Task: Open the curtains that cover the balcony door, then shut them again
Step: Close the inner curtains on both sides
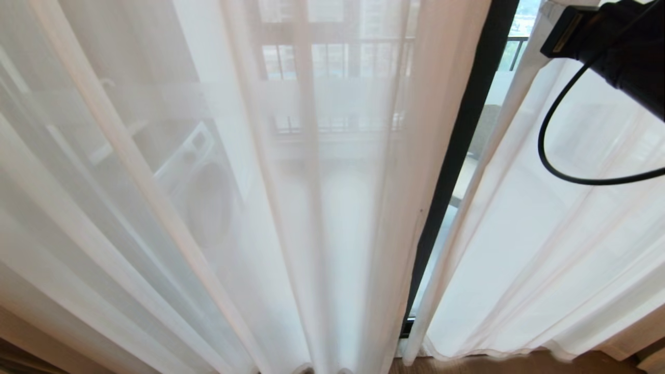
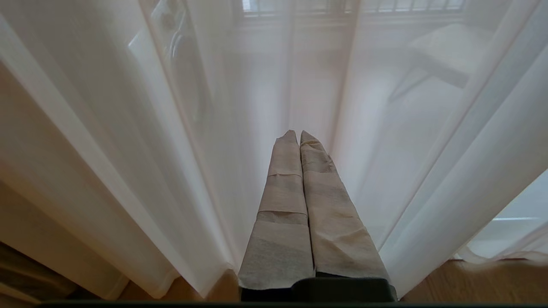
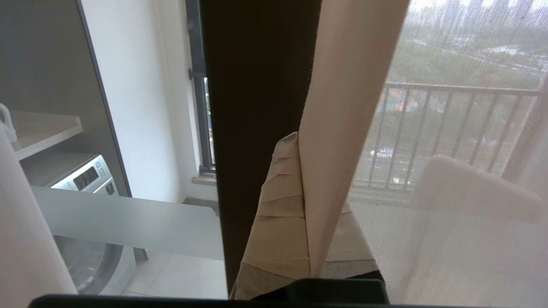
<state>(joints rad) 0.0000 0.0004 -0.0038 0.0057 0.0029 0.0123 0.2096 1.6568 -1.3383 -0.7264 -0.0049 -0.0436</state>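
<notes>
While my right hand (image 3: 302,141) is pinched closed on the folded edge of the right sheer panel (image 3: 342,107), that edge runs up between its two taped fingers (image 3: 278,205) and out of the top of the wrist view. Its long axis is near vertical, and the rest of the panel lies to the right of the grip in that view. In the head view the same arm shows only at the upper right of the frame, its black cable (image 1: 550,150) looping across the cloth.

My left hand (image 2: 299,133) is shut on nothing, its fingers pressed together and pointing at the left sheer panel (image 2: 192,128), which hangs low in front of it. Whether the tips touch the cloth I cannot tell.

The curtains (image 1: 322,208) fill the head view, with a narrow gap right of centre where the dark frame of the balcony door (image 1: 457,171) shows. So I judge the coming move turns on dragging the held edge sideways, either away from that frame or back towards it, and the right arm is clearly the nearer one.

Beyond the glass I see a washing machine (image 3: 85,179) at the lower left of the right wrist view, a railing (image 3: 449,128) at right, and a pale chair back (image 3: 471,188) below it. Wooden floor (image 2: 492,282) shows under the hems. Only the frame stands close to the hand.
</notes>
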